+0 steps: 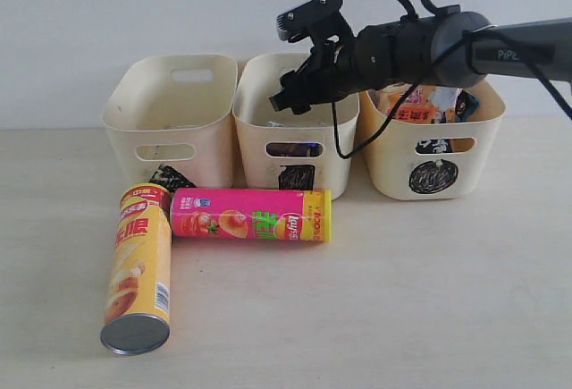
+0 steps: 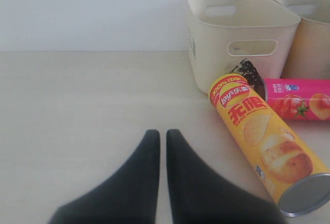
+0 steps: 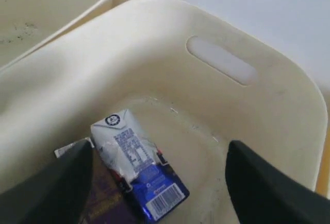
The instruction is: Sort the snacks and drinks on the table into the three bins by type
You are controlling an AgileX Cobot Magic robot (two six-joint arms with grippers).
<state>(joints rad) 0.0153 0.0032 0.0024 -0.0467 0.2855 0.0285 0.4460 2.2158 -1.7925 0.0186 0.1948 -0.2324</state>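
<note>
Right claw [image 3: 159, 147]: hangs open over middle cream plastic tub [image 3: 258, 116] holding white-blue drink carton [image 3: 129, 157]. Left claw [image 2: 162, 132]: sits shut.

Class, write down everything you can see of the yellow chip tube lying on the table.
The yellow chip tube is a tall cylinder in a glossy printed wrap: yellow, red band and logo at the far end, chip pictures, a barcode. The near end is a plain silver disc, seemingly metal. It lies on its side on the table, red end just in front of the leftmost bin and beside one end of the pink tube, perhaps touching it.
</note>
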